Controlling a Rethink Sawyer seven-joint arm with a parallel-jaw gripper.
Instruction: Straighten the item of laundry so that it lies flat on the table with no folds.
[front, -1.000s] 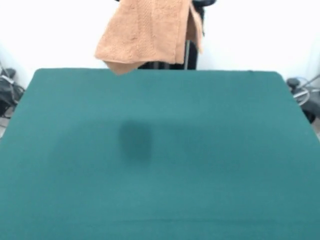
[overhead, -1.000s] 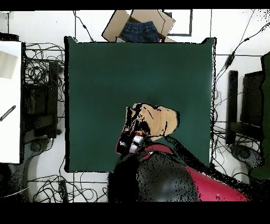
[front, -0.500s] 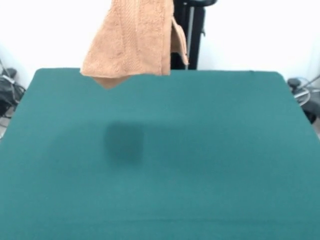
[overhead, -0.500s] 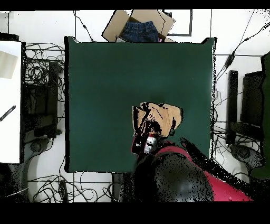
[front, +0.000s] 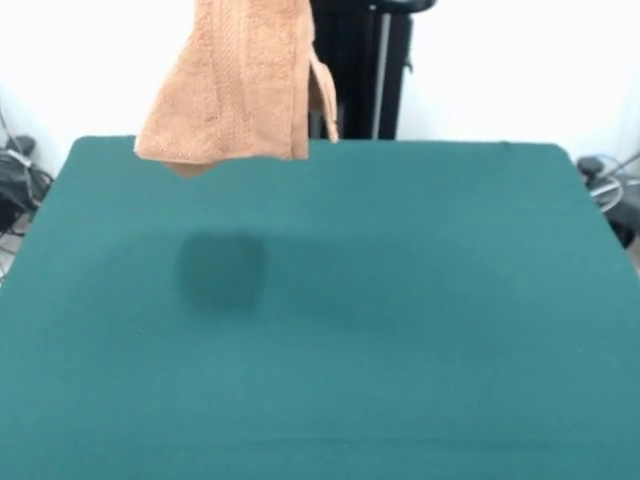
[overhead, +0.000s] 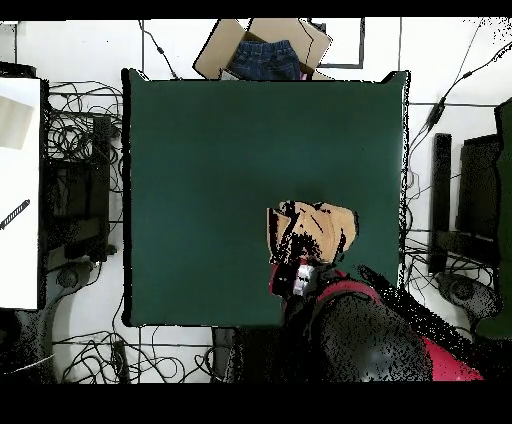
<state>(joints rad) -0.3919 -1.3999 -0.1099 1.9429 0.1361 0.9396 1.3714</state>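
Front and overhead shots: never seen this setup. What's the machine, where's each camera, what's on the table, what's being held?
The machine is a Sawyer robot: a single red and black arm on a pedestal at one side of the table, which has a dark green top.

The front view is taken from across the table, facing the robot, so the pedestal stands at the top of that picture. The overhead view looks straight down, with the robot's base at the bottom, so the two are turned half round against each other.

Nothing lies on the green top. The orange-tan towel hangs bunched in the air above the side nearest the robot, casting a shadow on the table. The gripper holding it is out of the front view, above its top edge.

Beyond the table's far edge in the overhead view sits a cardboard box with blue clothing in it.
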